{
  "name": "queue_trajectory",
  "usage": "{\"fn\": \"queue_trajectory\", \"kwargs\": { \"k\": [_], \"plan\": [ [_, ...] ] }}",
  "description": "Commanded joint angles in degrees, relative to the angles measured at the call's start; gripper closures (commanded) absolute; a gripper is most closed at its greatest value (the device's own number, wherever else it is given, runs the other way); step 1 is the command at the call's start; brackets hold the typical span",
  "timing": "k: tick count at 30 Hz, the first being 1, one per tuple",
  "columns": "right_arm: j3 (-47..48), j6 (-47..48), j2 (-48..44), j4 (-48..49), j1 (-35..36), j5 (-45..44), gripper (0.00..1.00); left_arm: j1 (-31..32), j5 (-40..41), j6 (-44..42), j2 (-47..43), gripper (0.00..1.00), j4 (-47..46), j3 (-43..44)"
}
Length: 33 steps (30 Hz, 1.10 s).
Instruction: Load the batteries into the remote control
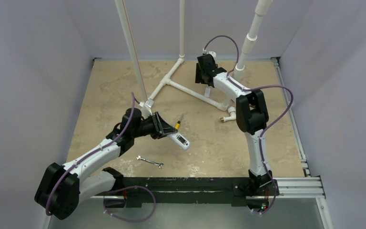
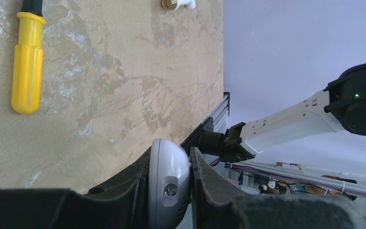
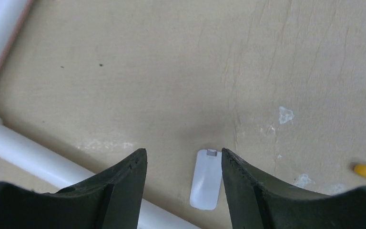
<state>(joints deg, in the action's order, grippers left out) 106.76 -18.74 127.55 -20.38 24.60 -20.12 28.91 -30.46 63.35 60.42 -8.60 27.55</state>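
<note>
My left gripper (image 1: 164, 128) is shut on the white remote control (image 1: 181, 140), which sticks out toward the table's middle well above the surface. In the left wrist view the remote (image 2: 169, 183) shows end-on, pinched between my left gripper's (image 2: 171, 150) two fingers. My right gripper (image 1: 204, 76) is open and empty at the back of the table. In the right wrist view a small white battery cover (image 3: 206, 179) lies flat on the table under my right gripper's (image 3: 183, 153) spread fingers, closer to the right one. No batteries are in view.
A yellow-handled screwdriver (image 1: 178, 124) lies beside the remote and shows in the left wrist view (image 2: 27, 62). A small wrench (image 1: 150, 162) lies near the front. A white PVC pipe frame (image 1: 190, 90) with upright poles crosses the back. A brass-tipped fitting (image 1: 228, 116) lies by the right arm.
</note>
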Motion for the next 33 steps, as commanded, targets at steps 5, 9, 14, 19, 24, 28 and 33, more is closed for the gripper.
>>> {"fn": "queue_trajectory", "kwargs": {
  "k": [5, 9, 14, 19, 24, 28, 33],
  "plan": [
    [3.7, -14.3, 2.6, -10.1, -1.3, -3.2, 0.42, -0.3, -0.8, -0.8, -1.0, 1.0, -2.5, 2.1],
    [3.6, -15.5, 3.0, -10.9, -1.5, -3.2, 0.42, -0.2, -1.1, -0.9, -0.8, 1.0, -2.5, 2.4],
    [3.3, -16.0, 4.3, -11.5, -2.3, 0.0, 0.47, -0.2, -0.9, -0.9, -0.7, 1.0, -2.5, 2.1],
    [2.5, -16.4, 4.7, -11.3, -2.7, 1.4, 0.55, -0.3, -0.8, -0.8, -0.4, 1.0, -2.6, 2.3],
    [2.2, -16.4, 5.3, -11.5, -3.0, 2.0, 0.55, -0.3, -1.1, -0.9, 0.2, 1.0, -2.6, 2.8],
    [2.4, -16.4, 6.2, -11.8, -3.4, 2.4, 0.51, -0.3, -1.2, -1.0, 0.5, 1.0, -2.6, 2.9],
    [4.0, -15.9, 8.2, -12.3, -3.8, 2.8, 0.49, -0.3, -1.2, -1.1, 0.6, 1.0, -2.7, 2.9]
  ]
}}
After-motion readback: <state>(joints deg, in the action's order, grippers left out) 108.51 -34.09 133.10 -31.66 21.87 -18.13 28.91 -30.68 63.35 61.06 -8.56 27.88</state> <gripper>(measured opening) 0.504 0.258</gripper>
